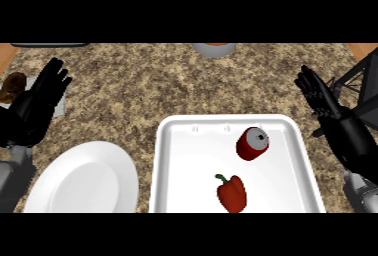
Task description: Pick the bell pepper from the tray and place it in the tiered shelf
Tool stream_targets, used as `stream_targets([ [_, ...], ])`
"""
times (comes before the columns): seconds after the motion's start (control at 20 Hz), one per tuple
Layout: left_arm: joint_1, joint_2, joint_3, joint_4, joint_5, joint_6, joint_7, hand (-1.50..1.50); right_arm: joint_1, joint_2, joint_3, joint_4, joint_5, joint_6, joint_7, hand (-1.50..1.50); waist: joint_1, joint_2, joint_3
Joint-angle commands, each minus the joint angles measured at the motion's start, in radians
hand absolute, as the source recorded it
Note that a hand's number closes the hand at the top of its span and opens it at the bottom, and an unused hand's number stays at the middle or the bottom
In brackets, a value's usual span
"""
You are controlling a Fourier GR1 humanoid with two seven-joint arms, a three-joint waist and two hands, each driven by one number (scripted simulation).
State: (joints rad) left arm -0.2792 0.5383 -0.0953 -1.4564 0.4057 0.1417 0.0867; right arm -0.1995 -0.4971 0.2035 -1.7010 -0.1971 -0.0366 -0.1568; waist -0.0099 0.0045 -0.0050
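Left hand (43, 89): open, fingers straight and up, at the left edge above the bench.
Right hand (314, 93): open, fingers up, at the right edge.
Bench (148, 85): speckled brown stone; a white plate (81, 180) lies near the left.
Bell pepper (232, 194): red, lying in the near part of the white tray (190, 165); its long axis runs away from the robot, green stem at the far end, slightly left.
Red can (252, 143): upright, farther in the tray.
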Motion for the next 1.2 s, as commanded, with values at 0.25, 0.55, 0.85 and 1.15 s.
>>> stream_targets([
  [0.25,0.199,0.013,0.0,0.094,-0.083,0.028,-0.032,0.0,-0.02,0.326,0.339,-0.056,0.382,-0.377,0.23,1.5,0.038,-0.01,0.0],
  [0.55,0.252,-0.016,0.002,0.095,-0.051,0.02,-0.035,0.0,0.198,0.324,0.31,0.028,0.757,-0.727,0.328,-1.5,-0.007,-0.016,0.0],
  [0.85,0.307,-0.027,0.0,0.083,-0.065,0.012,-0.077,0.0,0.27,0.478,0.467,0.05,1.195,-0.75,0.613,-1.5,-0.007,-0.016,-0.002],
  [1.15,0.318,-0.005,0.024,0.072,-0.052,0.009,-0.061,0.0,0.389,0.492,0.434,0.021,1.536,-0.536,0.828,-1.5,-0.036,-0.022,-0.006],
])
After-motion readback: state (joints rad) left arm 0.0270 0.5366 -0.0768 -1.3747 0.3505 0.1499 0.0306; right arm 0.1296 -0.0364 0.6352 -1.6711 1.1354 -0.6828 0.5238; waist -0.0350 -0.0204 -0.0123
